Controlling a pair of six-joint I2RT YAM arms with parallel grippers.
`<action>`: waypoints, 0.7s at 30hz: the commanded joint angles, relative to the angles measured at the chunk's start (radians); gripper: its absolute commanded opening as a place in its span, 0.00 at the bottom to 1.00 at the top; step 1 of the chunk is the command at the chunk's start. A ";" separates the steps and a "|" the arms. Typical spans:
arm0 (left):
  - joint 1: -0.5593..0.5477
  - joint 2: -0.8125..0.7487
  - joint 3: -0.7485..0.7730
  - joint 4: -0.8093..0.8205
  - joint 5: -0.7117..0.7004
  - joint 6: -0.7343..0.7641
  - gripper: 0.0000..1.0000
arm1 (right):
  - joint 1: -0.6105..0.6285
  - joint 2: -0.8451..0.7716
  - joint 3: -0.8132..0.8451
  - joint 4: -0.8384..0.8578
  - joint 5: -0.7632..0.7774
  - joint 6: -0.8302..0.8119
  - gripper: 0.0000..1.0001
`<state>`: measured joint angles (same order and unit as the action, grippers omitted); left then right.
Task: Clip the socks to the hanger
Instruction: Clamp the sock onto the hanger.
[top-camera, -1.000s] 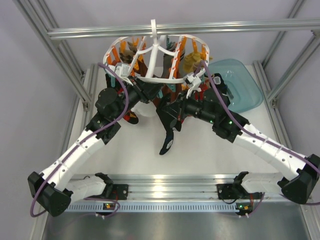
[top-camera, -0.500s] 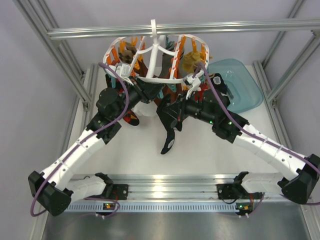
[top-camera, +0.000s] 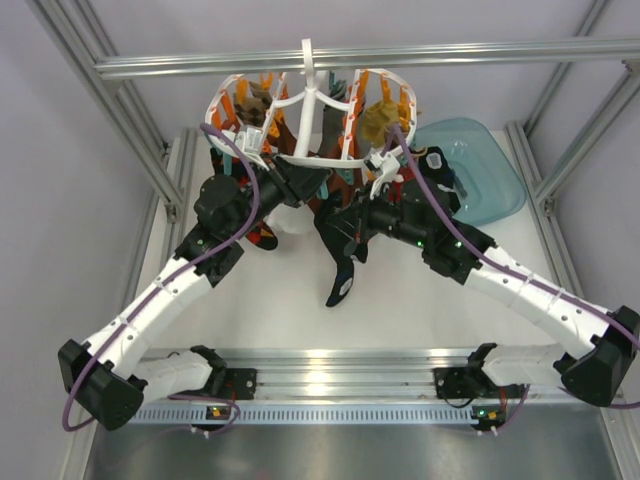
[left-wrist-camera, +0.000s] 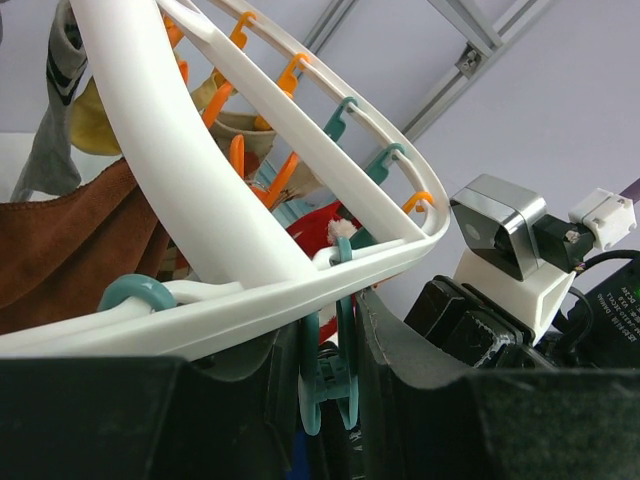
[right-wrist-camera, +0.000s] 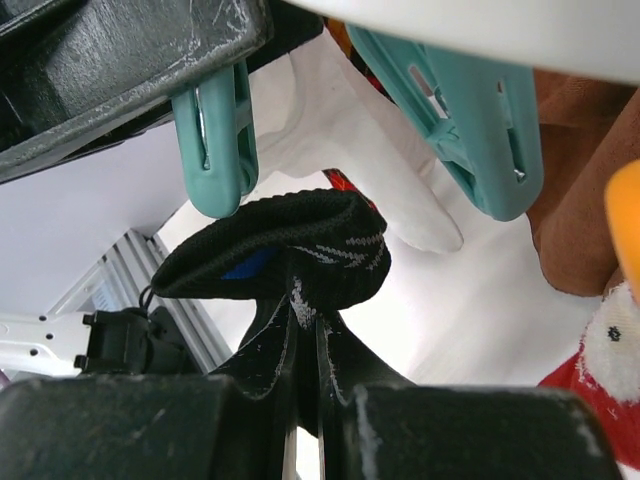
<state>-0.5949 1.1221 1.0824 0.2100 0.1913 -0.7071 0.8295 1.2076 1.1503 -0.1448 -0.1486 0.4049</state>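
The white hanger (top-camera: 312, 100) hangs from the frame bar, with orange and teal clips on its ring. My left gripper (top-camera: 300, 182) reaches up under the ring (left-wrist-camera: 250, 290); its jaws (left-wrist-camera: 330, 335) are shut on a teal clip (left-wrist-camera: 330, 385) and squeeze it. My right gripper (top-camera: 335, 225) is shut on a dark sock (top-camera: 340, 272), which hangs down from it. In the right wrist view the sock's cuff (right-wrist-camera: 290, 250), black with a blue patch and white stitches, bulges above my right gripper (right-wrist-camera: 305, 340), just under the held teal clip (right-wrist-camera: 220, 145). A second dark sock hangs at the right side of the ring.
A teal basin (top-camera: 472, 170) stands at the back right. Brown cloth (left-wrist-camera: 70, 250), red socks and a yellow sock hang on the ring. An argyle sock (top-camera: 263, 236) hangs below the left arm. Another teal clip (right-wrist-camera: 470, 130) hangs next to the held one.
My right gripper has stayed still with the sock, whose toe swung a little to the right. The left gripper stays on the clip.
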 joint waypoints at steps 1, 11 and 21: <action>0.000 0.004 0.004 0.112 0.069 0.040 0.00 | 0.020 0.024 0.046 -0.096 0.009 0.048 0.00; 0.000 0.002 -0.018 0.115 0.077 0.084 0.00 | 0.030 0.007 0.068 -0.052 -0.022 0.055 0.00; 0.000 0.001 -0.026 0.121 0.082 0.089 0.00 | 0.040 -0.016 0.072 -0.003 0.001 0.060 0.00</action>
<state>-0.5907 1.1217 1.0668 0.2512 0.2131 -0.6586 0.8490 1.2110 1.1805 -0.1680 -0.1471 0.4351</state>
